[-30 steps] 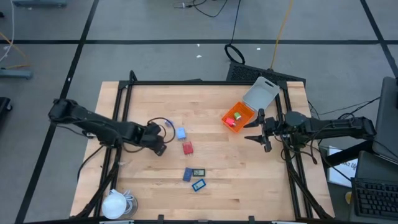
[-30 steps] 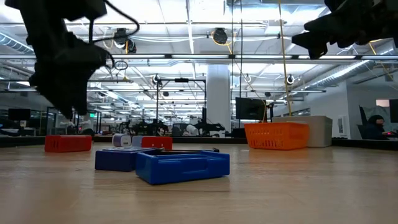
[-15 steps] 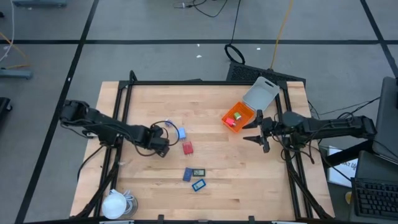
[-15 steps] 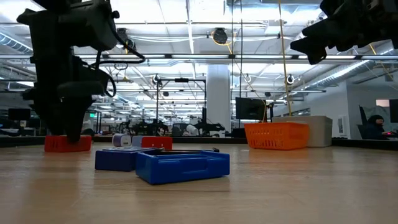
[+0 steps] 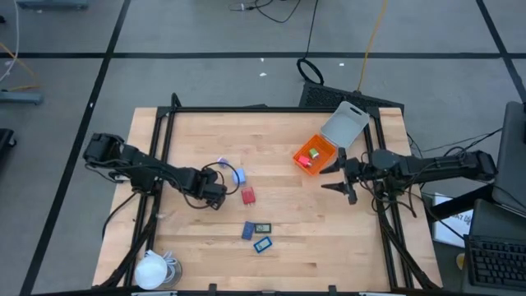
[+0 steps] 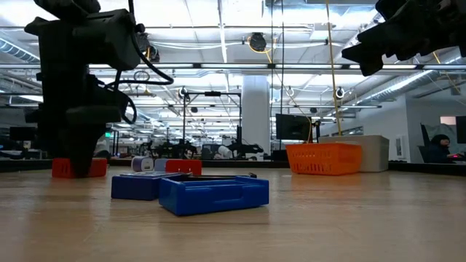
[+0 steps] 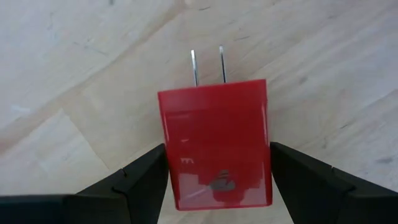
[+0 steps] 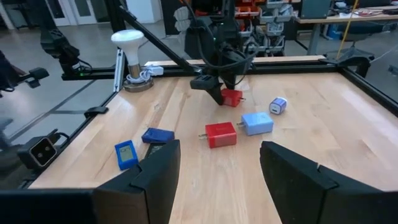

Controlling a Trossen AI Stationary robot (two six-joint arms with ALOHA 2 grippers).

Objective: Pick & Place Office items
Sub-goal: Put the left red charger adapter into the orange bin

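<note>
A red plug block [image 7: 214, 134] lies flat on the table, its two prongs [image 7: 207, 67] pointing away from my wrist. My left gripper [image 5: 215, 197] points down over it, open, one finger along each long side. Farther right lie a second red block [image 5: 247, 196], a pale blue cube [image 5: 239, 175] and a small purple cube [image 8: 278, 104]. Nearer the front edge lie blue and dark flat rectangles [image 5: 262, 244]. My right gripper [image 5: 339, 177] hovers level and open beside the orange tray [image 5: 315, 154], with nothing between its fingers. My left gripper comes from above, pointing down, with its fingers [image 7: 149, 177] close along the red block's two long sides [image 7: 166, 155], at the end away from the prongs. The block lies on the table. I cannot tell whether the fingers touch it.
The orange tray holds small pieces, and its grey lid [image 5: 345, 125] leans open at the far right. A white round lump with a cord [image 5: 152, 267] sits at the near left corner. A black frame [image 5: 156, 156] runs along the table's sides. Bare wood shows at the middle right.
My left gripper has come down toward the table, from above the red block to around it. Its fingers now reach the table on both sides of the block, with the same gap between them. The block has stayed where it was.
</note>
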